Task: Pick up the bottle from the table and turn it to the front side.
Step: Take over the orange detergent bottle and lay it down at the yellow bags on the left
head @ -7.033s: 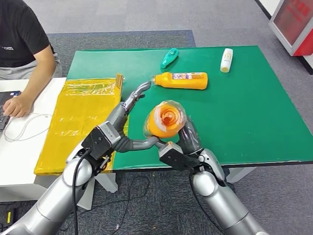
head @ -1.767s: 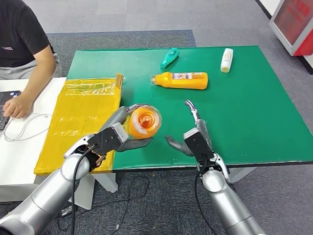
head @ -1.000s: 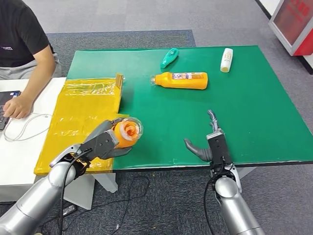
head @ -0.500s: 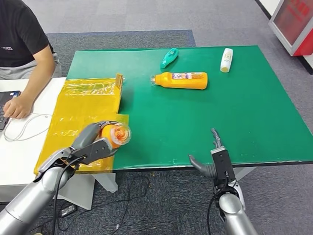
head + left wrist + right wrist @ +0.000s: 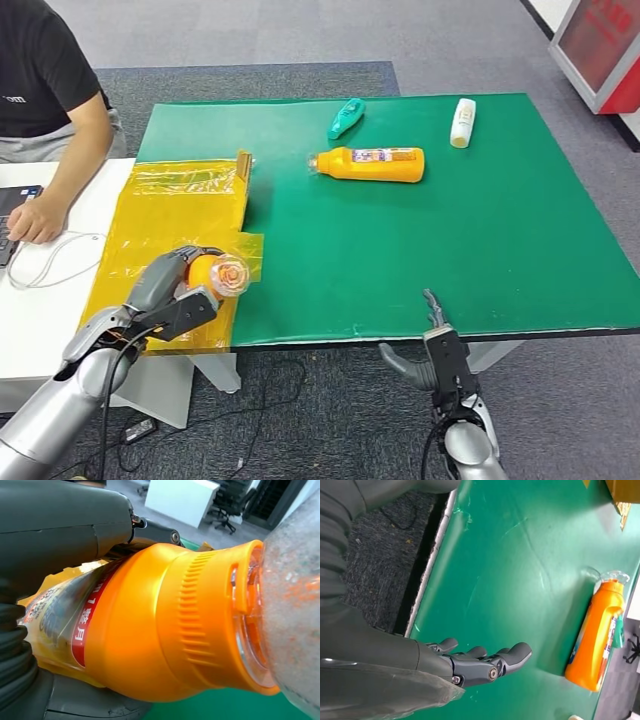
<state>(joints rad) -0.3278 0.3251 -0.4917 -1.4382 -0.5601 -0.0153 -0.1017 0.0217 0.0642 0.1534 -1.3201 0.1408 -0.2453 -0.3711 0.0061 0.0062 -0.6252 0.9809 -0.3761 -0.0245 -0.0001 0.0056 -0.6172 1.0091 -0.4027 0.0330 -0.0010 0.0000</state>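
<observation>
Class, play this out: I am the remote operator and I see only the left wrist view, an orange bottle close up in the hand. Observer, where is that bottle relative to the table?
Observer: The left hand holds the orange bottle over the yellow bag at the green table's left edge, cap end toward the camera.
Operator: What is the right hand doing?
Observer: The right hand is open, holding nothing, at the table's near edge.
Operator: Any other bottles out there?
Observer: Yes, a second orange bottle lies on its side at the far middle, with a teal bottle and a white bottle beyond it.
</observation>
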